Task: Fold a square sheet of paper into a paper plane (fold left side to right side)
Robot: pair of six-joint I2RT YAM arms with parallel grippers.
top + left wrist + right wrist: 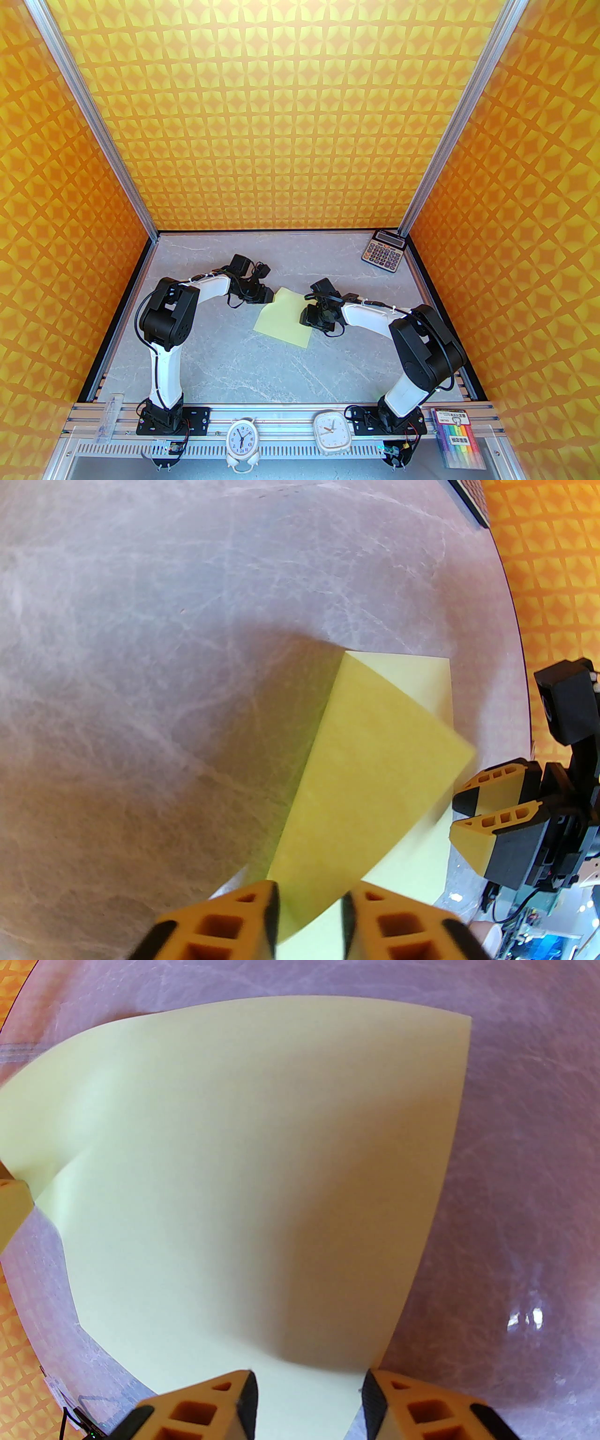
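The square sheet of paper is pale yellow and lies at mid-table. Its far left corner curls up off the surface. My left gripper is at that corner. In the left wrist view the raised flap runs down between my left gripper, whose jaws are nearly closed on it. My right gripper stands open at the sheet's right edge. In the right wrist view the sheet spreads ahead of the right gripper; I cannot tell if it touches. No paper plane is in view.
A grey calculator lies at the far right corner. Two white clocks and a pack of coloured markers sit on the near rail. Orange patterned walls close in three sides.
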